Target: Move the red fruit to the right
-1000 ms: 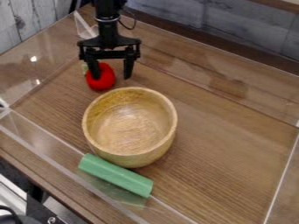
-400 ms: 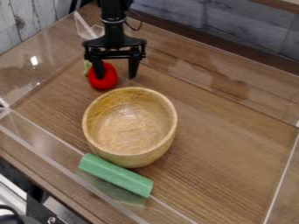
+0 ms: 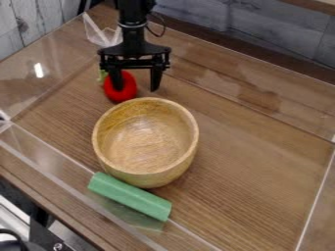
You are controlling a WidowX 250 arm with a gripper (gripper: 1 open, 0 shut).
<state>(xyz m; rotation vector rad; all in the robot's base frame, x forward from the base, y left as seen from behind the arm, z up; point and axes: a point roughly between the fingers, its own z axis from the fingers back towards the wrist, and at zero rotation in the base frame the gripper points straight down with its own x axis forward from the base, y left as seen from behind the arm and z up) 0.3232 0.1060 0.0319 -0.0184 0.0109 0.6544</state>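
Right now the black fingers are standing wide apart, pointing straight down, w/ the small glossy red strawberry-shaped toy fruit sitting betw. them. The fruit is showing partly behind the left finger; whether either finger is touching it, can't tell. The fruit is resting on the tabletop, not lifted. The black gripper is hanging from a dark arm that is coming down from 12 o'clock at the top edge of the view.

Moving outward: the round light wooden bowl is sitting at about 5 o'clock from the fruit, right up against it, no strip of bare table showing betw. them. The bowl is upright and its inside is looking bare. At 6 o'clock from the bowl, just beside its near wall, the green rectangular block is lying flat, its long side running diagonally toward the lower right.

Everything is resting on a brown wood-grain table, w/ clear plastic walls enclosing the work area on the left, near and right sides. The fruit is sitting in the upper-left part of that area, approx. 11 o'clock from the table's middle.
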